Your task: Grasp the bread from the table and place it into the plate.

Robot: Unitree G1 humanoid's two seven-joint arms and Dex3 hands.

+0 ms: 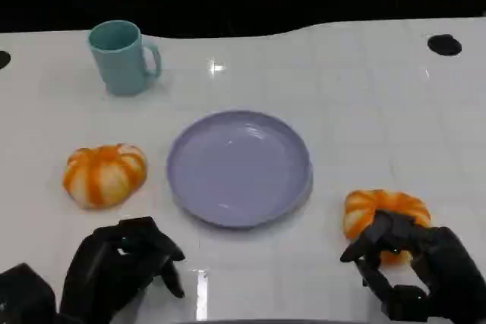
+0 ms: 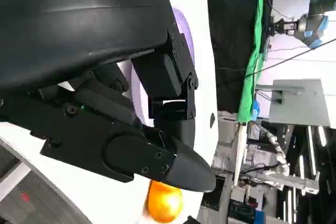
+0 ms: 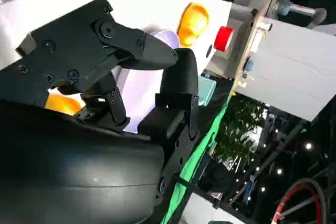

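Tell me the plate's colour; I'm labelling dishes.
Pale lilac-purple all over, plain, with no pattern: the plate shows best in the head view.

My left hand (image 1: 121, 267) and right hand (image 1: 414, 263) are both matte black all over, built from blocky, angular finger segments. Behind the fingers (image 2: 178, 169) in the left wrist view sits a smooth, rounded black shell with a soft sheen. Small round black screws stud the flat plates beside the fingers, and a tiny green light glows near their base. The fingertips (image 3: 157, 53) taper to blunt, rounded points.
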